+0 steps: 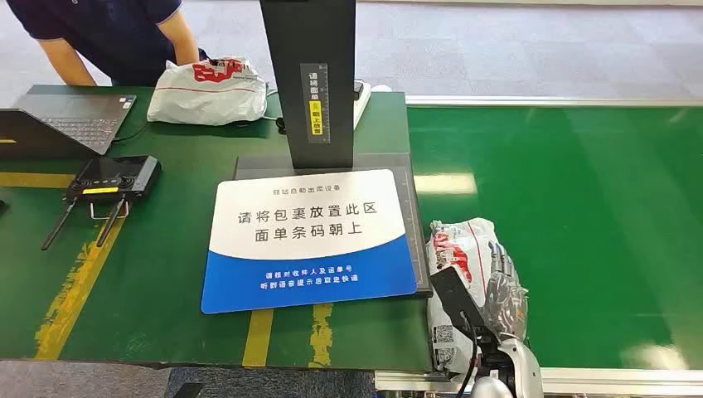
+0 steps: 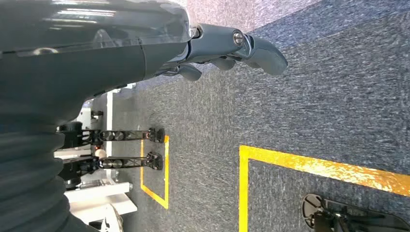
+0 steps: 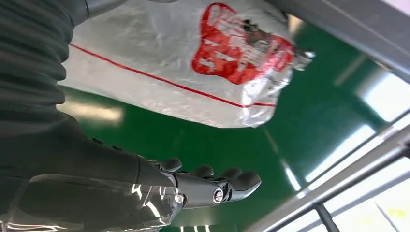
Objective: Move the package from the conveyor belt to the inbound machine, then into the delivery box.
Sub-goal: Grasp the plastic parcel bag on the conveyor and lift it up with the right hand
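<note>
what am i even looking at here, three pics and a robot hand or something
A two-armed humanoid robot films itself. The head view looks down on a green table with a scanning stand, its blue and white placement mat, a laptop and a black controller. One white package lies near a person; another package lies on the green conveyor belt. The other pictures come from wrist cameras. The right hand reaches open beside that package, not gripping it. The left hand hangs over carpet, holding nothing.
</note>
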